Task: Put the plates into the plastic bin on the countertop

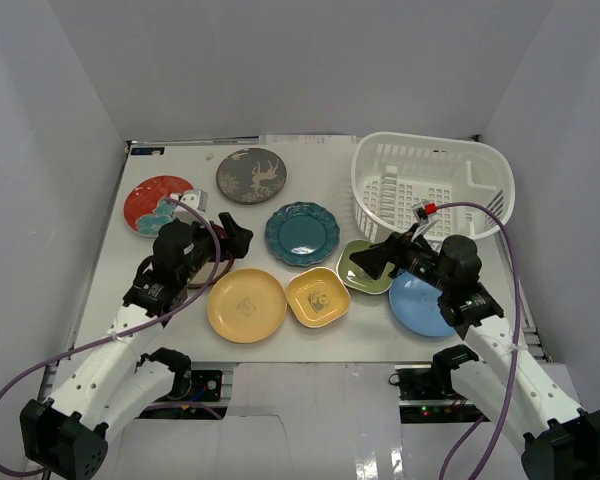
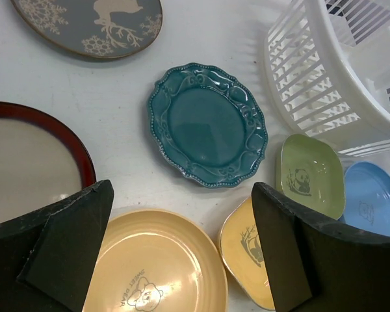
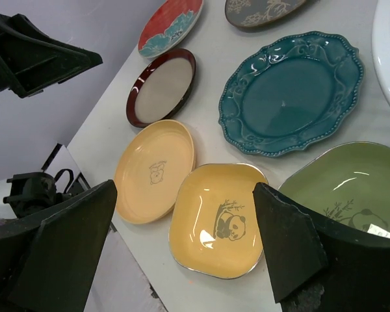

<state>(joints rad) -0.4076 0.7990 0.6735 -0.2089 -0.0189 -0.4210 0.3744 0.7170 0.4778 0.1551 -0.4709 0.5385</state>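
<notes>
All the plates lie on the white countertop [image 1: 180, 330]: red-patterned [image 1: 158, 203], dark grey [image 1: 251, 175], scalloped teal [image 1: 302, 233], round yellow [image 1: 247, 305], small square yellow [image 1: 317, 297], green [image 1: 365, 270], light blue [image 1: 420, 305] and brown-rimmed cream. The brown-rimmed cream plate [image 2: 26, 166] is mostly hidden under my left arm in the top view. The white lattice bin [image 1: 430, 185] stands at the back right and holds no plate. My left gripper [image 1: 242, 238] is open and empty, hovering to the left of the teal plate. My right gripper [image 1: 365, 262] is open and empty above the green plate.
Pale grey walls [image 1: 60, 150] enclose the table on three sides. The bin's slotted wall [image 2: 312, 78] stands close to the teal and green plates. The plates lie close together, and some rims nearly touch.
</notes>
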